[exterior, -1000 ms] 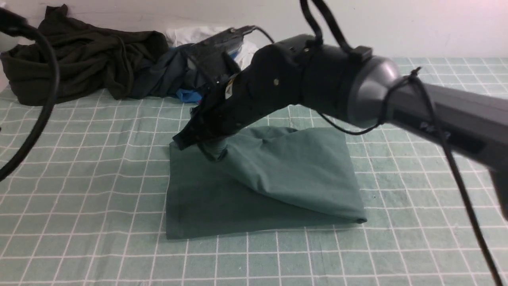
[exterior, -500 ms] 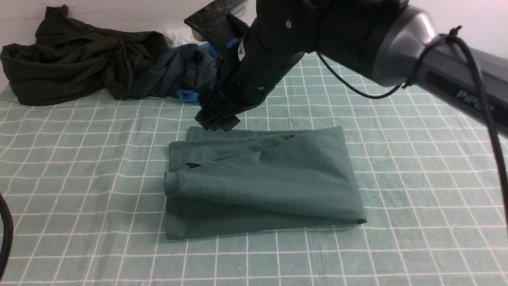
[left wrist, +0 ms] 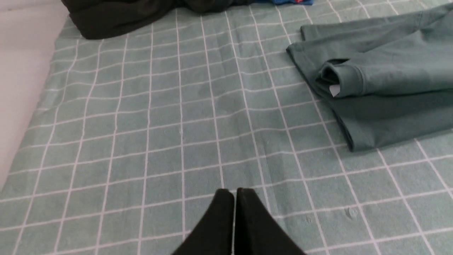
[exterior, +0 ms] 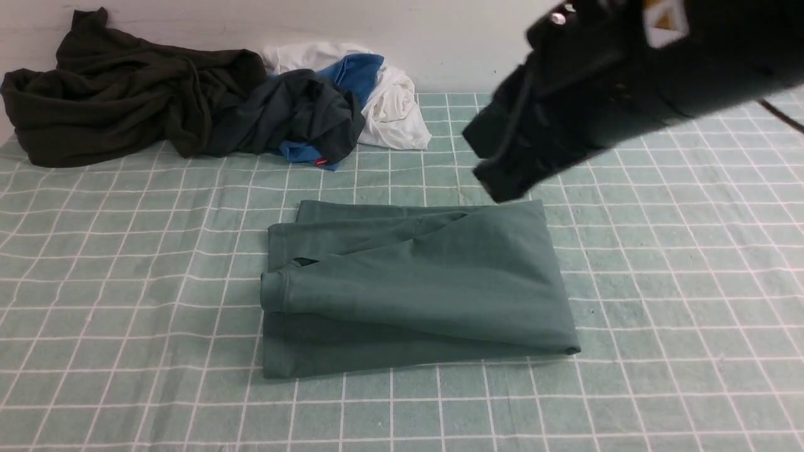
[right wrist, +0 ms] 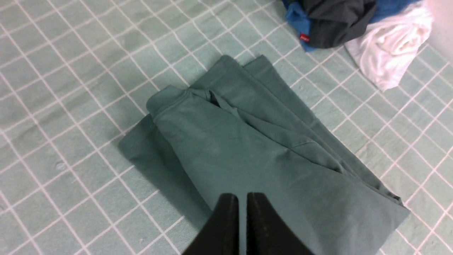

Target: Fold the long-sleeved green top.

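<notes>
Top: green long-sleeved top (exterior: 414, 282) folded, centre of cloth (exterior: 125, 282) | Claws: right gripper (right wrist: 242, 202) closed, empty, above its 1 o'clock; left gripper (left wrist: 234, 194) closed, empty, toward 8 o'clock | Step: we should lift clear, snagging nothing

Right gripper (right wrist: 242, 199) closed, empty, held aloft; left gripper (left wrist: 235, 194) closed, empty.

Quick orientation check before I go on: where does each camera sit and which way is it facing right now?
Front: between the arms, facing forward at the green long-sleeved top and the clothes pile behind; the right arm crosses upper right.
Left wrist: low over the checked cloth, facing the top's cuff end; left gripper shut.
Right wrist: above the top, looking down; right gripper shut.
Shared: both wrist views show the ribbed cuff.
</notes>
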`<state>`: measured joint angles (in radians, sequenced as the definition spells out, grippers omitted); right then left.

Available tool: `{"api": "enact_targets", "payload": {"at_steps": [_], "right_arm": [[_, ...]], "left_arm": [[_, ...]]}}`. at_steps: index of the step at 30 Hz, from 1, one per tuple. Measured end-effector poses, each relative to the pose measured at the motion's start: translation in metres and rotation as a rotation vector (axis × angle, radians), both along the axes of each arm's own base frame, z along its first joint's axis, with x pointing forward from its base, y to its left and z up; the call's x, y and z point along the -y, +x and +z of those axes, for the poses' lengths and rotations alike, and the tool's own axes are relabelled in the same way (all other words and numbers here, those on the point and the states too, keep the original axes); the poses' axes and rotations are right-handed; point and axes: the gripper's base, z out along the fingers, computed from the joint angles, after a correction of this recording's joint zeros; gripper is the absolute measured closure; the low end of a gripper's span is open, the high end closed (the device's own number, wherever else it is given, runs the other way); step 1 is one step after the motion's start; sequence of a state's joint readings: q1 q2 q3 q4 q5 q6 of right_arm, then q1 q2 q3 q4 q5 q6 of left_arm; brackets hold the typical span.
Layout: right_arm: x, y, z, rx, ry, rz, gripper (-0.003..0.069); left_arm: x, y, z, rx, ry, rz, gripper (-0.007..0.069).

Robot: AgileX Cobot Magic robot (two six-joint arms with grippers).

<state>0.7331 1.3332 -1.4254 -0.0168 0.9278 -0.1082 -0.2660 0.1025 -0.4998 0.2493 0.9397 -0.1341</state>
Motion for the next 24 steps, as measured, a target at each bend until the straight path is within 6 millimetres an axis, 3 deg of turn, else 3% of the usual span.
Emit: {"api": "enact_targets", "payload": {"at_steps": [6,11,17,24], "right_arm": [[0.054,-0.061,0.0,0.133,0.124,0.003,0.0672],[0.082,-0.092,-0.011,0.171,0.165,0.005,0.0673],[0.097,-0.109,-0.015,0.169,0.184,0.003,0.0673],[0.098,-0.113,-0.019,0.109,0.186,-0.001,0.0673]], "left_arm": [[-0.001,-0.002,0.0,0.011,-0.001,0.001,0.0628],[-0.001,-0.002,0.0,0.011,-0.001,0.001,0.0628],[-0.001,-0.002,0.0,0.011,-0.001,0.001,0.0628],[-0.001,-0.002,0.0,0.011,-0.001,0.001,0.0628]]}}
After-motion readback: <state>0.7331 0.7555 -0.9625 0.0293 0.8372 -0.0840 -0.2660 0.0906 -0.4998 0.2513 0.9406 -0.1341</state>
